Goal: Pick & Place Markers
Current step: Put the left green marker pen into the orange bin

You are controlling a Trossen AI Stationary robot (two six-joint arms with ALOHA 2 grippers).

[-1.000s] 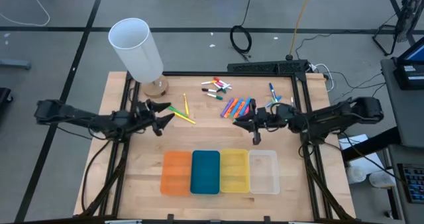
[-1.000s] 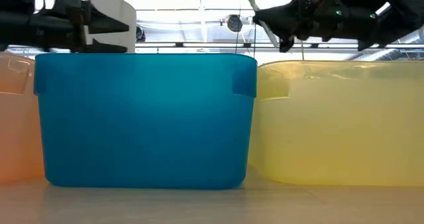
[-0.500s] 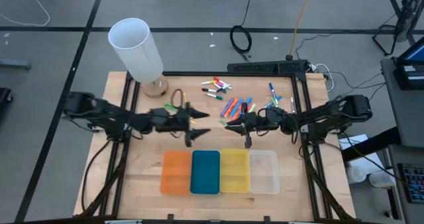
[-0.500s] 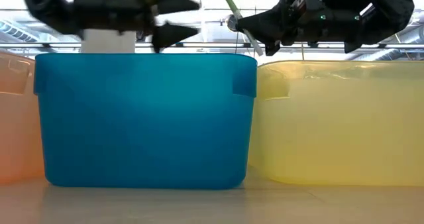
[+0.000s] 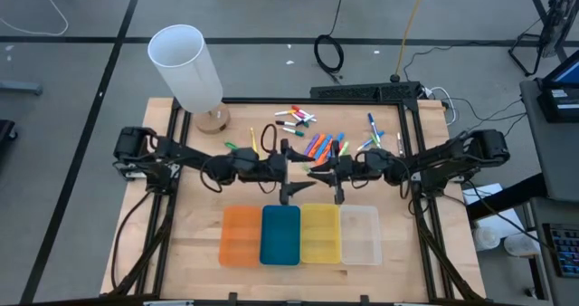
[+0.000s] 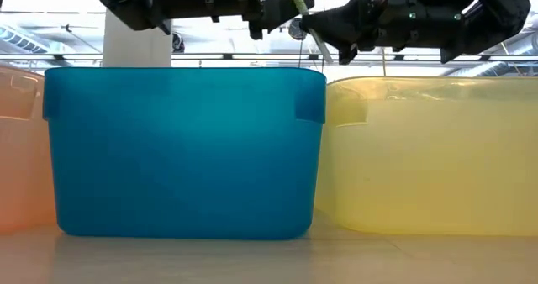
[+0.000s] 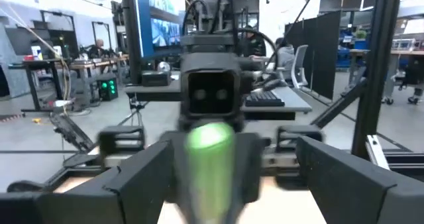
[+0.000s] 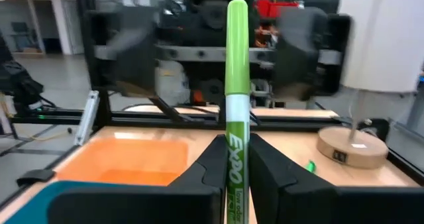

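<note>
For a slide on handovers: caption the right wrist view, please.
Right end effector holds a green marker upright, facing the open left end effector above the table.

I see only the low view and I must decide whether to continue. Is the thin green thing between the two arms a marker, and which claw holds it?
Observer: Yes, it is a green marker. The right wrist view shows the right claw shut on its barrel.
Operator: And the left claw?
Observer: The left claw is open. In the left wrist view the marker's green end sits between its fingers, and I see no contact.
Operator: Is there any tray beyond the yellow one?
Observer: Yes. The high view shows a clear tray beside the yellow tray, last in the row.
</note>
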